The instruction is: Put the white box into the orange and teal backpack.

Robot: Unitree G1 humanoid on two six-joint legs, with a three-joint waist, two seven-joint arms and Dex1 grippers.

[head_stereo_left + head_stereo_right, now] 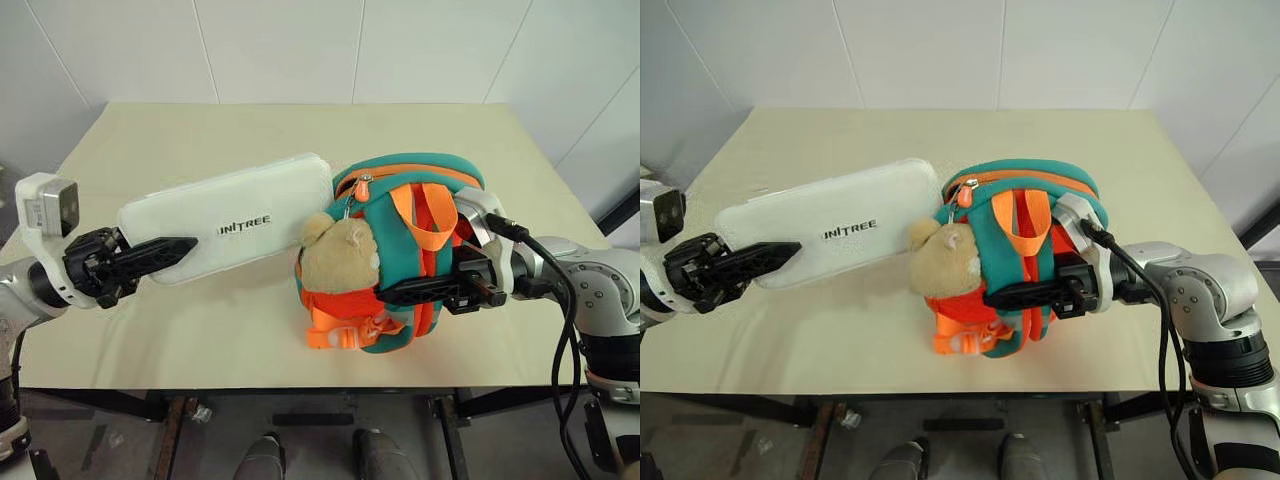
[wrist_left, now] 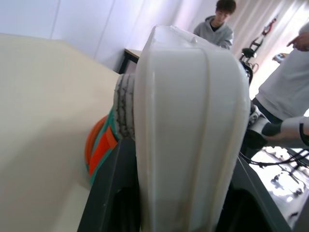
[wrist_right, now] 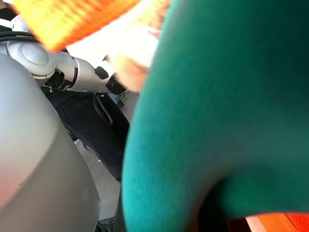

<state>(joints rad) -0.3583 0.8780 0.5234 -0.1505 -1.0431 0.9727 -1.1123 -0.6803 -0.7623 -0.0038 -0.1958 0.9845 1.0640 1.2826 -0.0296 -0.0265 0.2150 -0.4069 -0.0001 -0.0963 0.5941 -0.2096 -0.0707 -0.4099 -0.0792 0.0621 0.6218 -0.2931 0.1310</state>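
The white box, a long flat case with dark lettering, is held off the table at a slant. My left gripper is shut on its near end, and in the left wrist view the white box stands between the black fingers. Its far end meets the zipped top of the orange and teal backpack. The backpack stands upright on the table with a tan plush bear hanging at its front. My right gripper reaches in from the right and is shut on the backpack's teal strap.
The beige table has bare room in front of, behind and left of the backpack. A white wall runs close behind it. In the left wrist view, two people stand beyond the table.
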